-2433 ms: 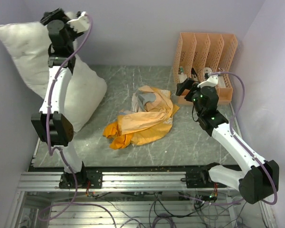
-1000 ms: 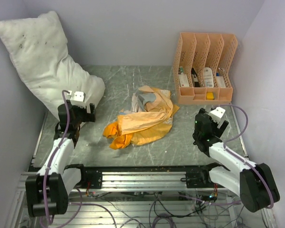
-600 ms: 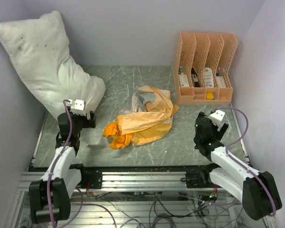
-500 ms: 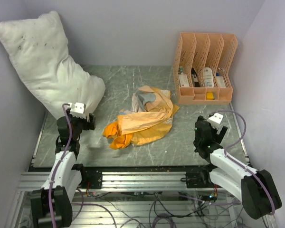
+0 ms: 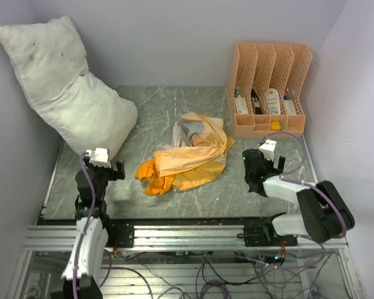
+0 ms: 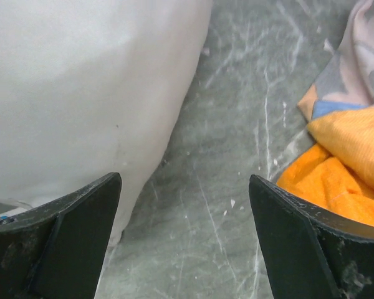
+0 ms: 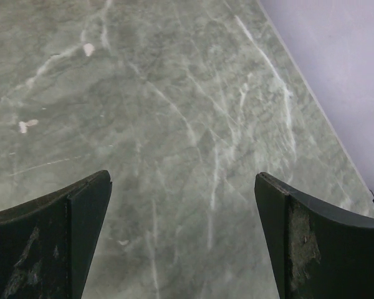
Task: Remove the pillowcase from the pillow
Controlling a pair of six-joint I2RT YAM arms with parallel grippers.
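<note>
The off-white pillow (image 5: 65,87) leans bare against the back left wall, dark specks on it; its lower bulge fills the upper left of the left wrist view (image 6: 81,81). The orange-yellow pillowcase (image 5: 187,159) lies crumpled in the middle of the table, apart from the pillow; its orange edge shows at the right of the left wrist view (image 6: 343,168). My left gripper (image 5: 100,169) is open and empty, low near the front left, just in front of the pillow. My right gripper (image 5: 259,163) is open and empty, low at the front right over bare table (image 7: 181,124).
A peach plastic file organizer (image 5: 268,87) with small items in its slots stands at the back right. The lilac walls close in on the left, back and right. The metal rail (image 5: 187,235) runs along the table's near edge.
The left arm has let go of the pillow and come down from the back wall to the front left. The right arm has drawn back from the organizer and folded low.
</note>
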